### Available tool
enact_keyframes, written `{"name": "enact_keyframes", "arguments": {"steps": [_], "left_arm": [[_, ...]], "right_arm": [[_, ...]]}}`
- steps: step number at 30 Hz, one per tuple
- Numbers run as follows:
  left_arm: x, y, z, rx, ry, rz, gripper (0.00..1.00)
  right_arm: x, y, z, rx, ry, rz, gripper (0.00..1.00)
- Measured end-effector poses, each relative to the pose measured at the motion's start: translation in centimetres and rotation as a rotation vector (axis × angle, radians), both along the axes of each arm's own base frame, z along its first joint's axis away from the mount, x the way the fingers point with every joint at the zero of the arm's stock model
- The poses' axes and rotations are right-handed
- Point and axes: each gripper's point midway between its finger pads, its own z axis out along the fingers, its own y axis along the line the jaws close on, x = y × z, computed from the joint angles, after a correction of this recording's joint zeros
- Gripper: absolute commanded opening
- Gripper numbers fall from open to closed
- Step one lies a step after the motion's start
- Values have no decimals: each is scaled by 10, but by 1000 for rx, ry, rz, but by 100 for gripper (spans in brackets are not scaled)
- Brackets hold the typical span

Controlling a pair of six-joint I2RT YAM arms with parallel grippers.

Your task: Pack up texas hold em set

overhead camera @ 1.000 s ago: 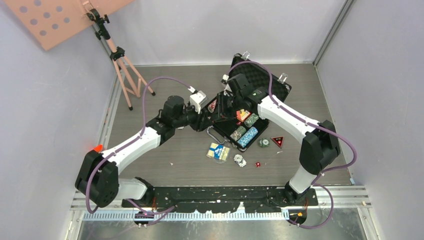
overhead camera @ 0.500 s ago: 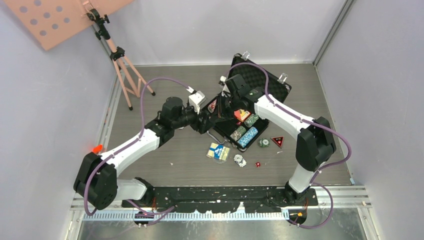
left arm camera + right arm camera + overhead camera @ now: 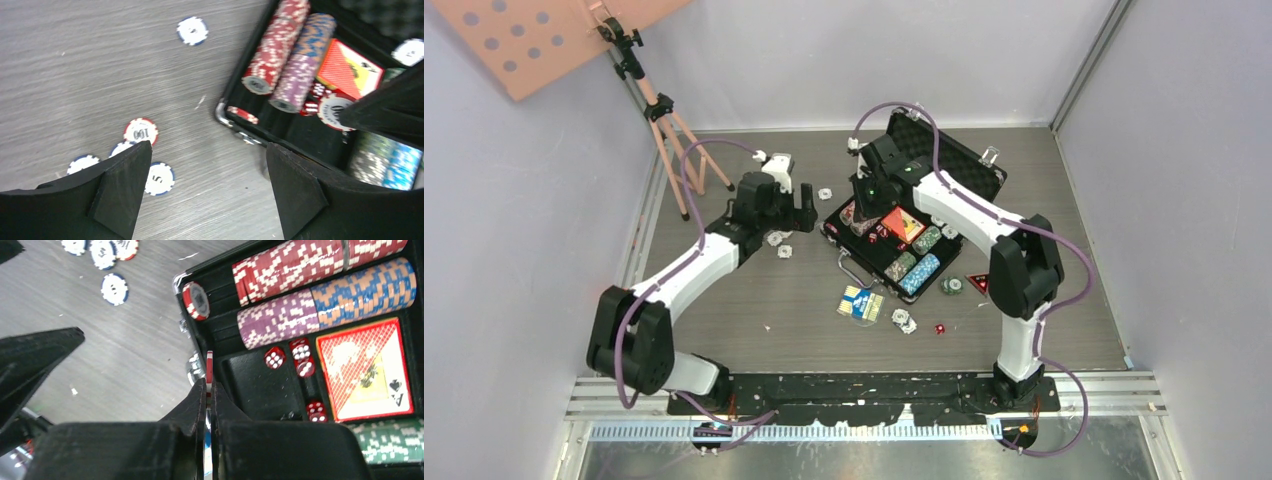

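The open black briefcase (image 3: 936, 158) lies at the middle of the table, with rows of red, purple, orange, green and blue chips (image 3: 287, 262), a red card deck (image 3: 365, 370) and tiny red dice (image 3: 275, 357) in its foam tray. My right gripper (image 3: 209, 390) is shut on a red-and-white chip (image 3: 209, 367), held edge-on over the tray's left rim (image 3: 864, 215). My left gripper (image 3: 210, 185) is open and empty above loose chips (image 3: 141, 131) on the table left of the case (image 3: 789, 205). Blue cards (image 3: 861, 303) lie in front of the case.
Loose chips (image 3: 904, 320), a small green stack (image 3: 951, 286), a red die (image 3: 940, 328) and a red triangular piece (image 3: 978, 283) lie near the case's front. A pink tripod (image 3: 664, 120) stands at the back left. One blue-white chip (image 3: 192, 30) lies apart.
My left arm has swung left and back, away from the case, to above the loose chips. My right gripper has moved back over the tray's left end.
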Motion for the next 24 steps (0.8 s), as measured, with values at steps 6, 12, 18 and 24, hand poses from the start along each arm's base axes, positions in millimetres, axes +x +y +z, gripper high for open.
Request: {"name": "enact_keyframes", "arguments": {"steps": [6,12,18,24], "left_arm": [[14,21,-36,84,120,127,84],[26,32,-52,165,174,194,81],[37,40,-59,221,190,234,77],[41,45,-68,255,210,244,75]], "right_arm": [[21,2,-30,-89,-24,28,1],[37,12,-35,-130,-81,66,0],[47,26,-41,-159,-121,93,1],[54,28,-58,-214,-132,97,9]]}}
